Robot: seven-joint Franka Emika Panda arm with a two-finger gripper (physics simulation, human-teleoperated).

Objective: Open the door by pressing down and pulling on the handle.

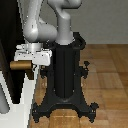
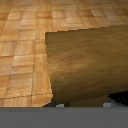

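The door (image 1: 6, 40) fills the exterior view's far left, a tall dark panel running up out of sight, with a pale grey-white post (image 1: 4, 97) at its foot on the left edge. Just right of the panel, the handle (image 1: 19, 65) juts out as a short brass-brown bar at about mid height. The gripper (image 1: 31, 69) sits right over the handle, its white body touching the bar's right end and one dark finger (image 1: 30, 71) hanging below; whether the fingers are spread or pinching the bar I cannot tell. In the wrist view the handle (image 2: 87, 62) looms huge and brown. Further right stands the black pedestal (image 1: 65, 75) with splayed feet, on the wooden floor (image 1: 107, 70).
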